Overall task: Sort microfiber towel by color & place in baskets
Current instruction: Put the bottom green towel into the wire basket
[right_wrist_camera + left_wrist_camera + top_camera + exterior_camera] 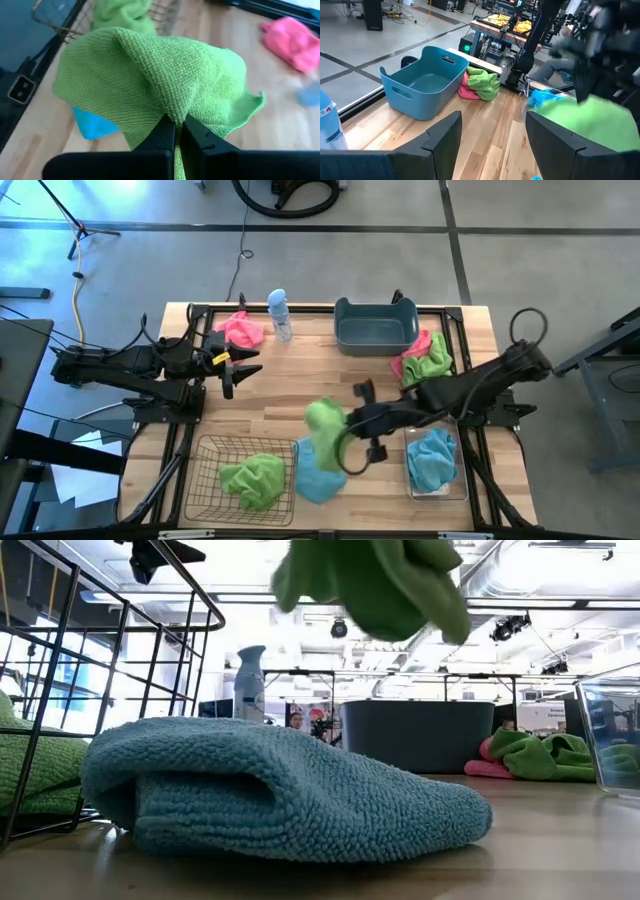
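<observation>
Above the bench's middle, my right hand (176, 131) pinches a green towel (150, 75) by one fold; soft and light, it drapes limply, so I keep that gathered ridge

Green towel (375, 585): top cut off by upper frame edge, low view. Spray bottle (329, 122): cropped at left edge, left wrist view. Pink towel (295, 42): blurred, upper right

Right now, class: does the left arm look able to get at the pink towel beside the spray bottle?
Probably yes. The left end effector is open and empty, and in the high view it overlaps the pink towel's near edge; only the spray bottle stands close.
</observation>
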### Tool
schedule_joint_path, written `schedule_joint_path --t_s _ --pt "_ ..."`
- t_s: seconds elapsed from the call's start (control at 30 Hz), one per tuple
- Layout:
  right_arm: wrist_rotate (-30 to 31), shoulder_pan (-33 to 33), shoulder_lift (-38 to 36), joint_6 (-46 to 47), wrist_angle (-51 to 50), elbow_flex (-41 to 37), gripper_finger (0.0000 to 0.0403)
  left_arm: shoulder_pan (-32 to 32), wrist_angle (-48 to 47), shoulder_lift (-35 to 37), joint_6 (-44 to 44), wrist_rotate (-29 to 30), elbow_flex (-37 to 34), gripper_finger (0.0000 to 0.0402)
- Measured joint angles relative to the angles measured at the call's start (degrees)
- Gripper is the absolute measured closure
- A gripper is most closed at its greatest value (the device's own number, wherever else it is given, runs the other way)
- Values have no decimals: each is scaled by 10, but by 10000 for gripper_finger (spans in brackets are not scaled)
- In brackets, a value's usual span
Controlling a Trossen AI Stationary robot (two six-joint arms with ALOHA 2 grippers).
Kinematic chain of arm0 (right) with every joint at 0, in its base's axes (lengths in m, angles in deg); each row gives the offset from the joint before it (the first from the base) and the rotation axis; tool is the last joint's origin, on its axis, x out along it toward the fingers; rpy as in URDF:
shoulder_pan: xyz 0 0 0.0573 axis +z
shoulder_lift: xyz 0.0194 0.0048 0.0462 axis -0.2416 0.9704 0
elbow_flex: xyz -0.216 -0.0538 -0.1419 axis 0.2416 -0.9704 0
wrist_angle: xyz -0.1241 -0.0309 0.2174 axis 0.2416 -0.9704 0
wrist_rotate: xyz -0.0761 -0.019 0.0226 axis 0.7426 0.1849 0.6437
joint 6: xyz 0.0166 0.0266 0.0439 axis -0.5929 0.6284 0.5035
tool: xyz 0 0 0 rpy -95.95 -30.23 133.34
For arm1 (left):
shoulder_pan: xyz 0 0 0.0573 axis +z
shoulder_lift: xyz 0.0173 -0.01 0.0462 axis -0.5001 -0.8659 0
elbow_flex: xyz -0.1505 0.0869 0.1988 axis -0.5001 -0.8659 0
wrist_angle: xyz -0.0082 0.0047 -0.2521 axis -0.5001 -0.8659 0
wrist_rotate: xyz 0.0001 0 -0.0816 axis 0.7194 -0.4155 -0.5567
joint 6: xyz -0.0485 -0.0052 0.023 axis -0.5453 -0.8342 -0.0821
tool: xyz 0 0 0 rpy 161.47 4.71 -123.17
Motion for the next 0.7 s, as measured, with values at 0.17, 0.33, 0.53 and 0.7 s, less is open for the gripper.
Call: schedule_joint_path --t_s 0.17,0.33,0.53,0.7 --pt "26 -1 -43 36 -32 0 402 0 -1 0 1 0 0 193" --pt "26 -1 -54 47 -30 0 402 0 0 0 0 -11 0 193" --pt "25 -8 -41 25 60 0 402 0 41 0 9 -52 0 193" --pt "23 -34 -36 -17 181 0 403 -11 125 -14 52 -63 0 193"
